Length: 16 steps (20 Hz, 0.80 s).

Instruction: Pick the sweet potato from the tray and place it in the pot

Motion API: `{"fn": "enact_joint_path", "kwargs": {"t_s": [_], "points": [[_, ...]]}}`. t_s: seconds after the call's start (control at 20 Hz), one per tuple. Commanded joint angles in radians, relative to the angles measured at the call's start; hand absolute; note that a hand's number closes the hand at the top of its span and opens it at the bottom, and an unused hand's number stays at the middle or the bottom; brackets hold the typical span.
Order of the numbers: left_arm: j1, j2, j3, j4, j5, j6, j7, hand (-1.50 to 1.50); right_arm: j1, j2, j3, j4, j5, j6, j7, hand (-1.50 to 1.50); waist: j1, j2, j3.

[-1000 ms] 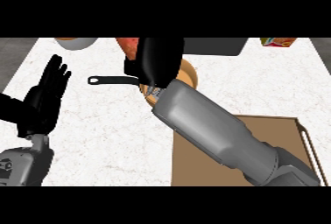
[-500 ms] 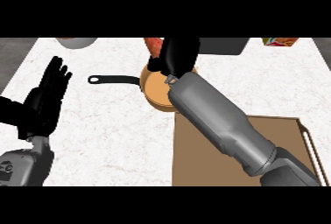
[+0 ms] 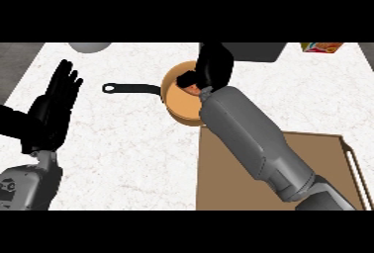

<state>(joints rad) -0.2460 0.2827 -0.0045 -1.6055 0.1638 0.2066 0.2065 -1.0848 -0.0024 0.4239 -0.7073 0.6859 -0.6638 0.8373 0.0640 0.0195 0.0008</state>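
Observation:
The pot point(image 3: 181, 103) is a shallow orange pan with a black handle point(image 3: 131, 88) pointing left, at the counter's far middle. My right hand point(image 3: 213, 66) hangs over the pot's far right part, fingers curled down. A small reddish piece of the sweet potato point(image 3: 193, 89) shows under the hand, inside the pot's rim; the hand hides the rest of it. My grey right forearm crosses the brown tray point(image 3: 332, 150) at the lower right and hides much of it. At the left my left hand point(image 3: 53, 111) rests open, fingers up.
A grey bowl point(image 3: 90, 47) stands at the far left edge of the counter. A dark box point(image 3: 254, 51) and a colourful packet point(image 3: 322, 47) sit at the far right. White marbled counter point(image 3: 124, 148) lies between my left hand and the tray.
My right hand has swung rightward and down with the sweet potato, from the pot's far left to over its far right side. My left hand has stayed still.

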Motion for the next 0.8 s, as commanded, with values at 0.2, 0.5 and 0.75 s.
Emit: {"fn": "enact_joint_path", "kwargs": {"t_s": [0.2, 0.5, 0.75], "points": [[0.022, -0.01, -0.017, -0.036, -0.025, 0.014, 0.011, 0.0, 0.099, 0.002, -0.088, -0.123, -0.221, -0.3, -0.289, -1.5, -0.007, -0.005, 0.002], [-0.014, 0.014, 0.059, 0.018, 0.009, -0.002, 0.024, 0.0, 0.197, 0.002, -0.165, -0.21, -0.367, -0.278, -0.502, -1.5, -0.052, -0.014, 0.0], [0.038, -0.003, 0.058, 0.009, -0.026, -0.004, -0.011, 0.0, 0.347, -0.031, -0.146, -0.444, -0.344, -0.196, -0.465, -1.5, -0.069, -0.021, -0.001]]}}
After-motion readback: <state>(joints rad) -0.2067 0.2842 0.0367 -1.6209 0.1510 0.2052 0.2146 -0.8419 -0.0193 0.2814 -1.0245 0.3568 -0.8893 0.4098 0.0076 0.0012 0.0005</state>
